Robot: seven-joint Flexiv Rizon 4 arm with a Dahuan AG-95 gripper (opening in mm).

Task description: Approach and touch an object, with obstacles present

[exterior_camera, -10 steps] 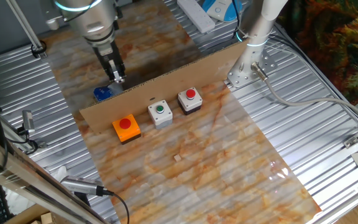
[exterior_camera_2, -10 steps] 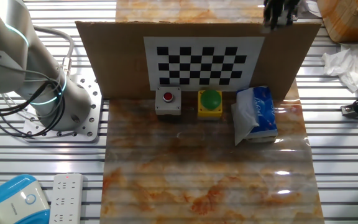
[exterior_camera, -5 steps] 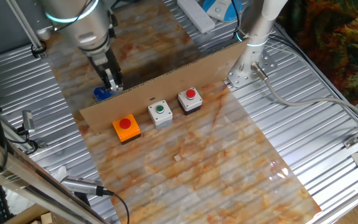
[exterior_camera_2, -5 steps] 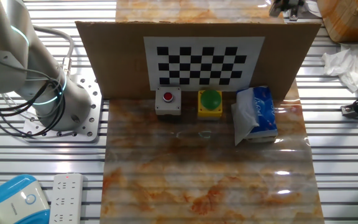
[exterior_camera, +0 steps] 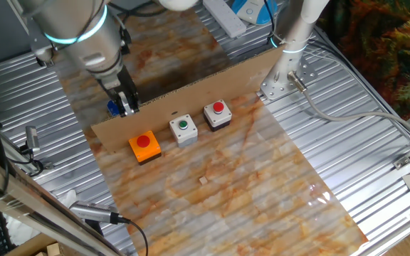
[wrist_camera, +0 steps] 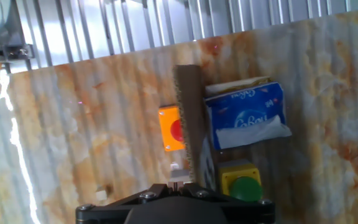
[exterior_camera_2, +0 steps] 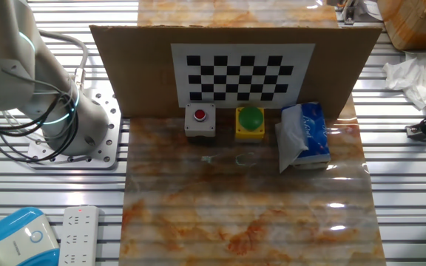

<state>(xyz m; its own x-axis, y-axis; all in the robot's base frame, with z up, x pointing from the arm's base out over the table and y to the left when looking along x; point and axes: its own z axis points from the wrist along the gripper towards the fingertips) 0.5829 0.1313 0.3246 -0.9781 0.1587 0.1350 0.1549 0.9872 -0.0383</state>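
Observation:
The obstacle, a long brown cardboard strip (exterior_camera: pixel 191 89), stands on edge across the marbled mat. A checkerboard sheet is fixed to its far face (exterior_camera_2: pixel 235 70). On one side of it are an orange button box (exterior_camera: pixel 144 146), a white box with a green button (exterior_camera: pixel 184 129) and a white box with a red button (exterior_camera: pixel 218 114). On the other side are a blue tissue pack (exterior_camera_2: pixel 305 134), a yellow box with a green button (exterior_camera_2: pixel 250 121) and a grey box with a red button (exterior_camera_2: pixel 200 120). My gripper (exterior_camera: pixel 127 107) is shut and empty. It hangs above the strip's end by the tissue pack (exterior_camera: pixel 115 108). The hand view looks down on the strip's top edge (wrist_camera: pixel 188 118).
The arm's base (exterior_camera: pixel 283 67) is bolted at the strip's other end. A power strip and a blue-white device (exterior_camera_2: pixel 21 236) lie on the ribbed metal table. Cables and clamps (exterior_camera: pixel 30 142) sit along the left side. The mat's near half holds only a tiny scrap (exterior_camera: pixel 203 180).
My gripper has moved a short way towards the strip, at about the same height, and is still near the blue tissue pack. Nothing else has moved.

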